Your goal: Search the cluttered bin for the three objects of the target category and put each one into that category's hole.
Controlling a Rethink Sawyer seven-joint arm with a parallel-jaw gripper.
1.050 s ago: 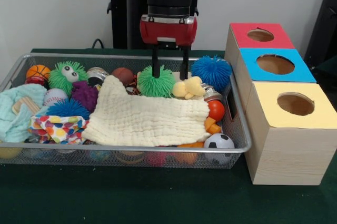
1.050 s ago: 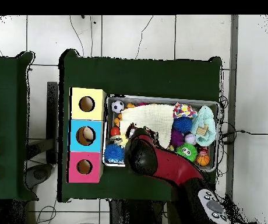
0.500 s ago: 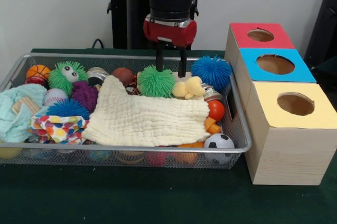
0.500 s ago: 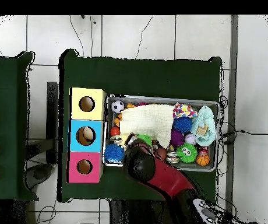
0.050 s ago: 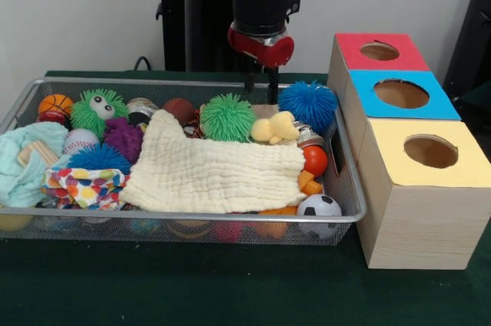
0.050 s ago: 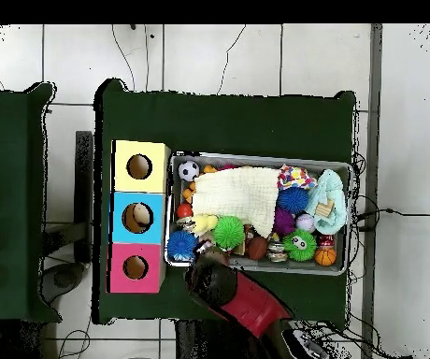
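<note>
My gripper [image 5: 261,96] hangs above the back rim of the wire bin [image 5: 184,215], fingers apart and empty. Just below and to its left a green spiky ball [image 5: 226,117] lies free on the clutter, and a blue spiky ball [image 5: 308,106] sits to the right. Other spiky balls lie at the left: a green one with eyes [image 5: 98,110], a purple one [image 5: 123,138] and a blue one [image 5: 97,159]. The overhead view shows the green ball [image 6: 228,231] uncovered, while the arm's head [image 6: 209,276] hides the gripper itself.
A cream cloth [image 5: 219,172] covers the bin's middle. A yellow duck [image 5: 274,127], a soccer ball [image 5: 318,206] and several small sport balls lie around it. Beside the bin stands a wooden box with a red hole [image 5: 379,51], a blue hole [image 5: 400,93] and a yellow hole [image 5: 430,151].
My gripper was above the green spiky ball; it has sunk and moved right and back toward the bin's rim. The ball stays in the bin.
</note>
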